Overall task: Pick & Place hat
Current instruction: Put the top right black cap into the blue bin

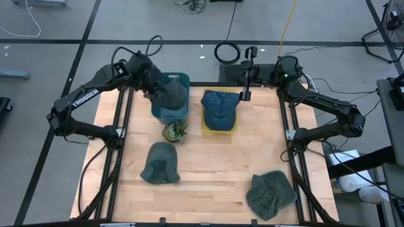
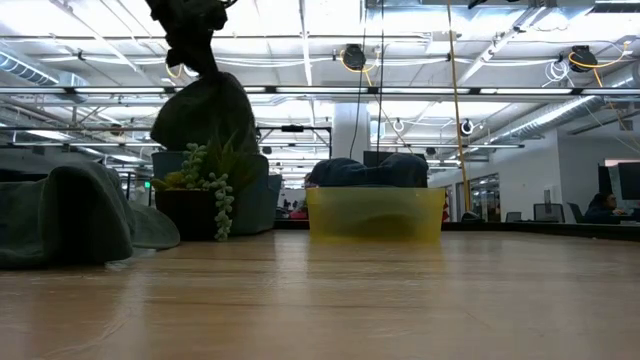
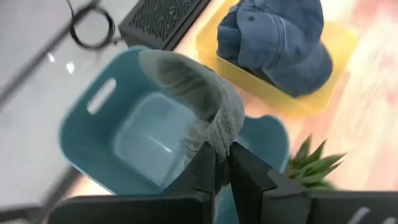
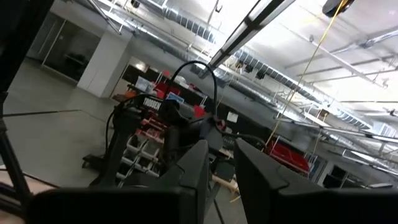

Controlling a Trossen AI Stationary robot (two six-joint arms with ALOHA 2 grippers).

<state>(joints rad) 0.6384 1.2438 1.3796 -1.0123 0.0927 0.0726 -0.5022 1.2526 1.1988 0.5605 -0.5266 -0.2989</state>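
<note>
So I'm hanging over the back left of the table right now, my left claw (image 3: 222, 163) clenching a pinch of a floppy grey-green fabric hat (image 3: 199, 93) and dangling it right above the teal plastic bin with cut-out handles (image 3: 99, 134). I'm grabbing it by one fold so the rest is drooping straight down, which I figure makes it easier to lower into the bin without it catching on the rim. It's not touching the bottom yet as far as I can tell. My left arm is folding in from the table's left edge, elbow bent, wrist pointing down over the bin.

Just in front of the bin there's a small spiky green plant in a dark pot (image 1: 175, 131), so I'm keeping clear of that. Nearer the front, another slouchy grey-green hat (image 1: 160, 163) is sitting flat on the wood.

Moving right, a blue denim cap (image 1: 219, 108) is resting in a shallow yellow plastic tray (image 1: 203, 126), looks sorted already. A third crumpled grey-green hat (image 1: 270, 194) is lying at the front right.

My right claw (image 1: 247, 74) is parking past the back edge, aiming out at the room, fingers nearly together and gripping nothing.
</note>
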